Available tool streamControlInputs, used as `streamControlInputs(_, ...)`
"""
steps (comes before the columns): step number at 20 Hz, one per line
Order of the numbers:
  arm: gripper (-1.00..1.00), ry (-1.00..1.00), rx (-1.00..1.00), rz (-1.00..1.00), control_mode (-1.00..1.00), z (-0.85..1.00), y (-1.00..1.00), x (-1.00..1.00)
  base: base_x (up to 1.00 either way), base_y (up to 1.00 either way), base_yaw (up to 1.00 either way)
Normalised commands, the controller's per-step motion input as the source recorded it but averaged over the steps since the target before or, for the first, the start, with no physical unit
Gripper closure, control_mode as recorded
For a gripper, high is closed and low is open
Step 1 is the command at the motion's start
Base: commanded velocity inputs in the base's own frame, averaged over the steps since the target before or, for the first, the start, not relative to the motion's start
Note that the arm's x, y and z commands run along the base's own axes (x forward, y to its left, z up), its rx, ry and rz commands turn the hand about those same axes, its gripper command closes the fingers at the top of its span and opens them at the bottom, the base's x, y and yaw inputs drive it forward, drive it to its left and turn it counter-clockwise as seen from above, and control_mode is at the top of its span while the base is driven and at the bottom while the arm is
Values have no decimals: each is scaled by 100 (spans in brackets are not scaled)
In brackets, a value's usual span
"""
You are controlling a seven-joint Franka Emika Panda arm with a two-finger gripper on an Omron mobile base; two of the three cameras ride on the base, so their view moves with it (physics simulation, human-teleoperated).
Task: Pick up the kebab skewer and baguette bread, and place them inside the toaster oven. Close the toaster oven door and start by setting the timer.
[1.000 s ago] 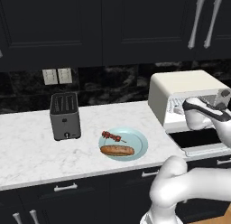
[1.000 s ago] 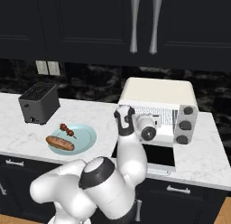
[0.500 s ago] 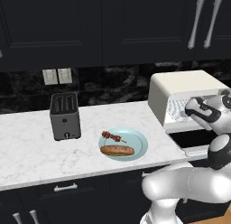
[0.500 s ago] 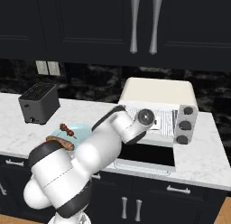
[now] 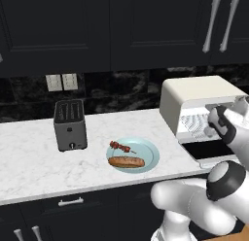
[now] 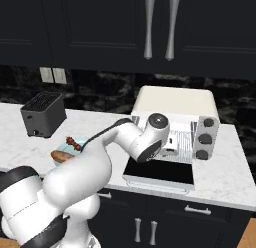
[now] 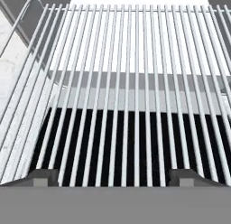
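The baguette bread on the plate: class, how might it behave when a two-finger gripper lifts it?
The baguette bread looks rounded, so it may roll on the plate. Being long, it could tilt if gripped off-centre. It lies near the kebab skewer, which might shift.

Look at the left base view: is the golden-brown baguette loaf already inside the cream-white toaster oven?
No, the baguette lies on the pale blue plate.
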Motion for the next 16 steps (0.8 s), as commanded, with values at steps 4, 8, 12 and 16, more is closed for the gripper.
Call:
streamControlInputs(4,-100,4,13,0,-100,88,0,-79,0,0,0)
streamControlInputs(8,-100,0,12,0,-100,75,4,-100,0,0,0)
streamControlInputs(12,-100,2,3,0,-100,37,37,-82,0,0,0)
streamControlInputs(16,-100,8,0,0,-100,35,64,-69,0,0,0)
